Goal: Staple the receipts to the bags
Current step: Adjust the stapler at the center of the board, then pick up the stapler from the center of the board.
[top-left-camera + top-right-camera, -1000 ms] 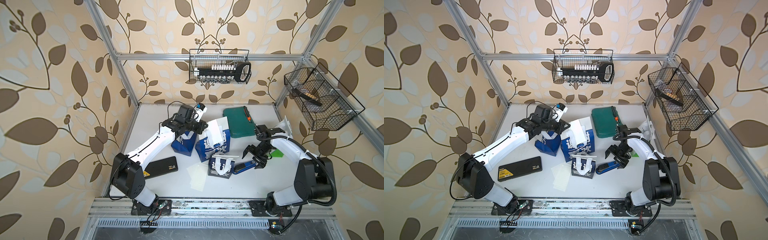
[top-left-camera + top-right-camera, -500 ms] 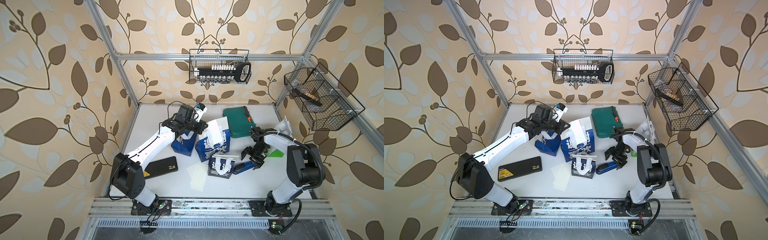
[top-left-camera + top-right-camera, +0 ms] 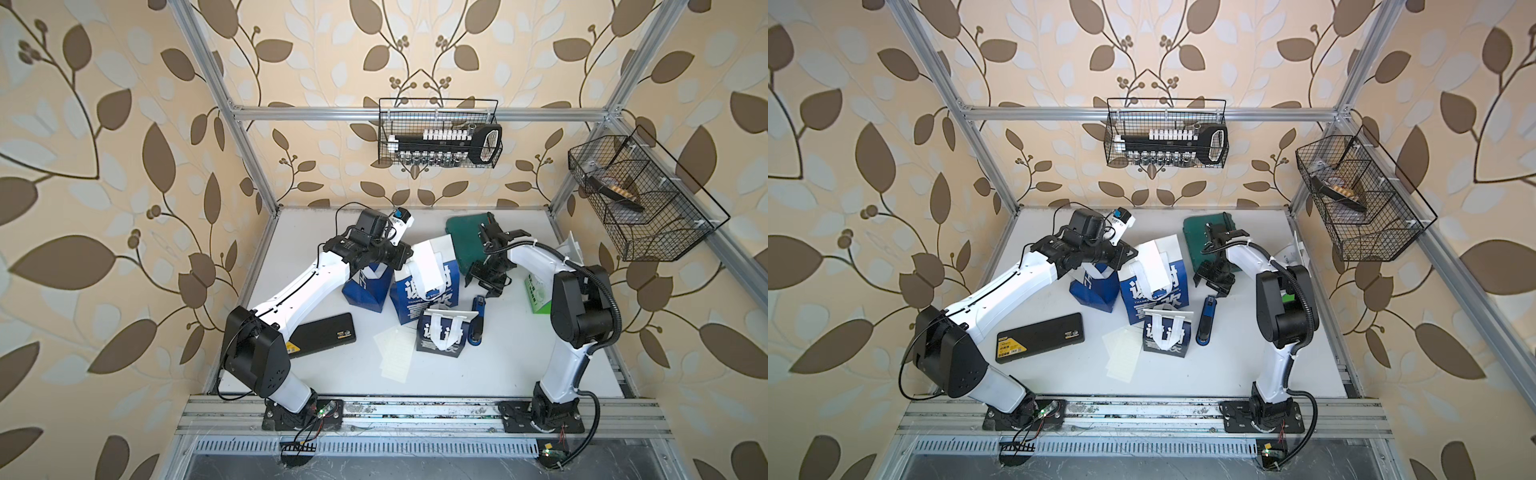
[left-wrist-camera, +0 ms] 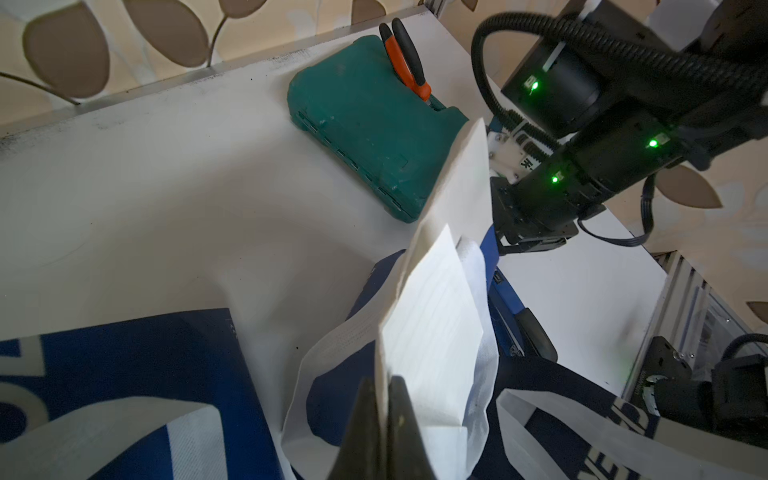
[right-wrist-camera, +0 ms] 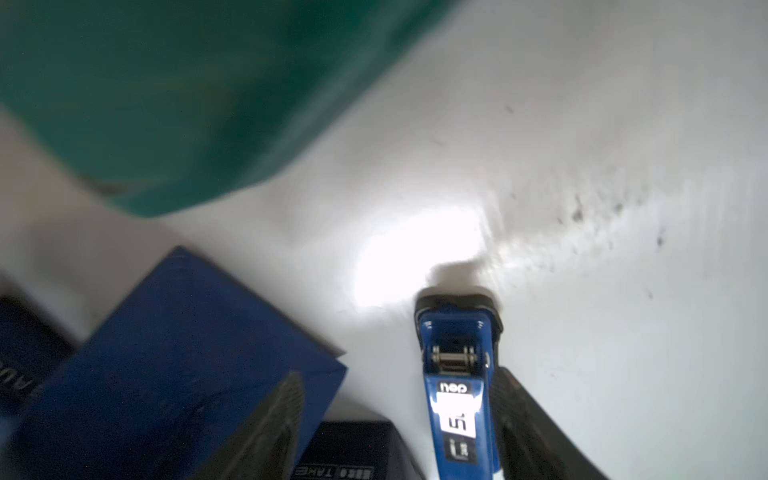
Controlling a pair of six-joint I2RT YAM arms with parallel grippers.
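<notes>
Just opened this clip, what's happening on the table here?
The left gripper is shut on a receipt, holding it upright at the top edge of a large blue-and-white bag. The right gripper is open over the blue stapler, straddling it without gripping; the stapler lies on the table beside a small navy bag. Nearby, loose receipts lie flat.

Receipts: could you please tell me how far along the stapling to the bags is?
Done: no staple is visible yet. In hand: the left gripper is shut on a receipt at a bag rim; the right gripper stands open around the stapler, lying on the table. Left: stapling, and loose receipts lie unattached.
</notes>
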